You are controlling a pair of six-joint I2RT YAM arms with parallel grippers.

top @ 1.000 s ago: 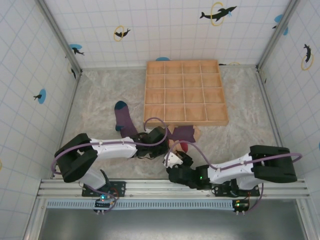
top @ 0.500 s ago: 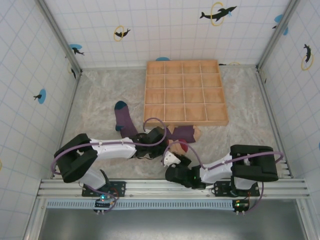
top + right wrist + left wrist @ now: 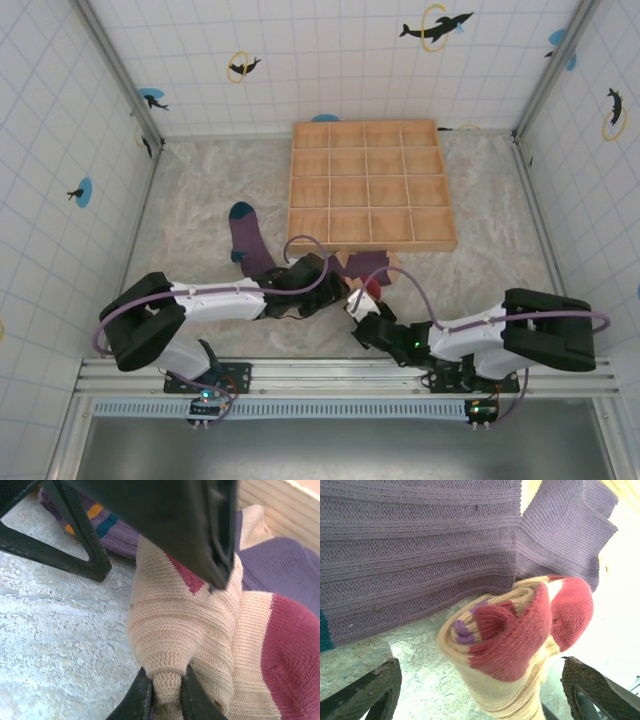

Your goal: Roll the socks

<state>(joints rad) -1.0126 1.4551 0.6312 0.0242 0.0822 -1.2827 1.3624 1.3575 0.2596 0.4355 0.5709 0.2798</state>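
Unrolling risk: tan sock [image 3: 515, 640] is clamped by right tool [image 3: 167, 696] on one thin fold; left tool [image 3: 480, 694] is spread apart astride the roll, so slippage could loosen it.

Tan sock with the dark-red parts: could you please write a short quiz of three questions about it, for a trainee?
1. True or false: the right gripper pinches a fold of the tan sock.
2. In the left wrist view, what lies behind the rolled tan sock? A) a purple sock B) a green towel C) a metal bowl
3. Fill in: the left gripper has its jaws ____, one on either side of the roll.
Key: 1 true; 2 A; 3 open.
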